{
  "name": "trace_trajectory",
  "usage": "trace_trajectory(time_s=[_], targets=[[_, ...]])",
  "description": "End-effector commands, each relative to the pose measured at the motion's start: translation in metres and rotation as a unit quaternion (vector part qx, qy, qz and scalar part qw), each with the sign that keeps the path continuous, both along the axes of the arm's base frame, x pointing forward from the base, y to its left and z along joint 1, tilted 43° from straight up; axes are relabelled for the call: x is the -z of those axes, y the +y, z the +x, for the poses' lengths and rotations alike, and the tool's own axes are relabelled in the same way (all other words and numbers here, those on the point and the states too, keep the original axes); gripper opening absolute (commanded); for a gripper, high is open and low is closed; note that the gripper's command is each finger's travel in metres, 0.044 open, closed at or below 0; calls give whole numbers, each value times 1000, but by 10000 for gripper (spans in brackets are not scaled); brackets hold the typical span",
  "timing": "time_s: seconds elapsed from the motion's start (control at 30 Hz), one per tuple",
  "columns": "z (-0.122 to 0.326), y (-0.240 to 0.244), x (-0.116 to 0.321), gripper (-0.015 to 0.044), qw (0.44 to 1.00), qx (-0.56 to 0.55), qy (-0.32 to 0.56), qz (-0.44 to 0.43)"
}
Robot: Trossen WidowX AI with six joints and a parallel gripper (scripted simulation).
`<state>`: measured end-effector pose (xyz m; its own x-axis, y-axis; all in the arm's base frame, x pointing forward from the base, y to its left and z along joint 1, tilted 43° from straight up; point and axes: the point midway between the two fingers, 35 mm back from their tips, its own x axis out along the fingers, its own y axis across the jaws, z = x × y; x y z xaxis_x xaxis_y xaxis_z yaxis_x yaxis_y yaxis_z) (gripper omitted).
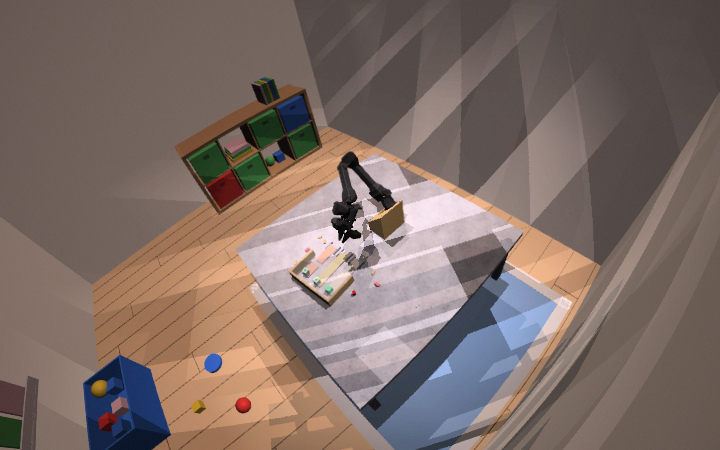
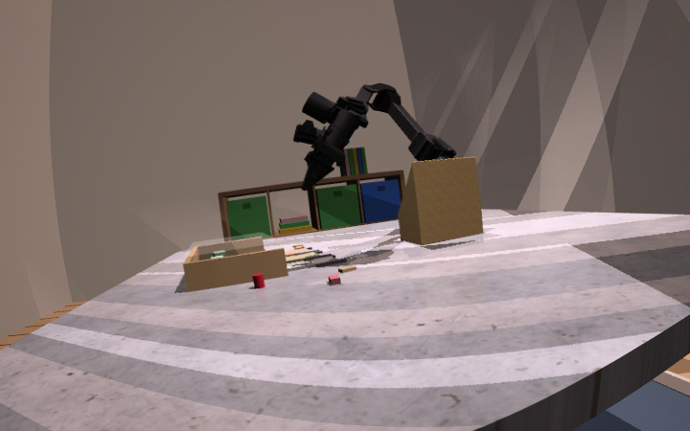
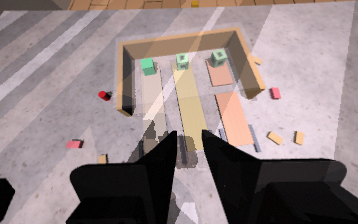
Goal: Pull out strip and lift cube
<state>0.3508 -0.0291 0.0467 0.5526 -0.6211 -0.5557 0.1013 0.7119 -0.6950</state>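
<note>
The wooden-walled tray (image 1: 313, 290) (image 2: 234, 269) (image 3: 180, 44) holds the far ends of three strips. The middle yellow strip (image 1: 333, 266) (image 3: 189, 100) looks unbroken and bears a pale green cube with a dark mark (image 1: 316, 280) (image 3: 182, 61). The salmon strip is in two pieces, a near one (image 1: 326, 253) (image 3: 234, 117) and a far one (image 3: 220, 76), with a gap between; another marked cube (image 1: 305, 270) (image 3: 218, 58) is on the far piece. A plain green cube (image 1: 329, 289) (image 3: 148, 66) is at the cream strip (image 3: 154, 100). My gripper (image 1: 348, 238) (image 2: 305, 188) (image 3: 189, 134) is partly open and empty, above the table before the strips.
A pale band of light seems to lie over the tray. Thin blue-grey rails (image 3: 254, 138) flank the strips' near ends. A red cylinder (image 1: 353, 292) (image 2: 258, 281) (image 3: 104, 95) and several small blocks lie around the tray. A tan wedge-shaped block (image 1: 390, 220) (image 2: 448, 200) stands by the arm's base.
</note>
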Motion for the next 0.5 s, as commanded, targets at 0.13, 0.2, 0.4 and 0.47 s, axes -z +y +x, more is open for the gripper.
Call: trace_trajectory(time_s=[0.13, 0.2, 0.4, 0.47], targets=[[23, -30, 23, 0, 988, 79, 132, 10], [25, -39, 27, 0, 980, 102, 168, 12], [25, -70, 35, 0, 947, 172, 270, 21], [25, -73, 35, 0, 942, 179, 281, 22]])
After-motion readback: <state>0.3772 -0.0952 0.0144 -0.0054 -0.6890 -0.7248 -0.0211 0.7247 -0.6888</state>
